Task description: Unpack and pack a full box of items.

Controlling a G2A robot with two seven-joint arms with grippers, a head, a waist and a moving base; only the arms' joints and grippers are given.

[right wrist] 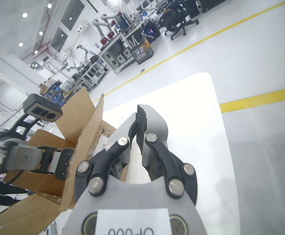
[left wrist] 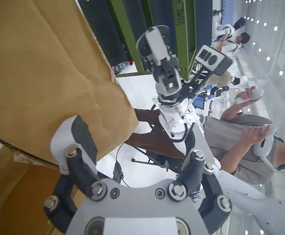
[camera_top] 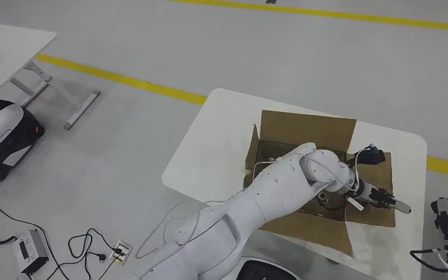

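Hovering at the box (camera_top: 308,129) flap, left gripper (left wrist: 135,133) fingers wide (one just beside the cardboard), right gripper (right wrist: 138,128) fingers together, empty.

A white label (right wrist: 133,222) on the base of the right hand (right wrist: 139,121) carries a short row of dark letters and digits, seen upside down and cut by the picture's edge. On the outer wall of the cardboard box (right wrist: 75,115), black handling symbols (right wrist: 102,131) are printed just beside a white sticker (right wrist: 102,142) whose print is too small to read. In the left wrist view, dark capital letters (left wrist: 179,14) run along a green frame (left wrist: 184,44) in the room behind, partly cut off.
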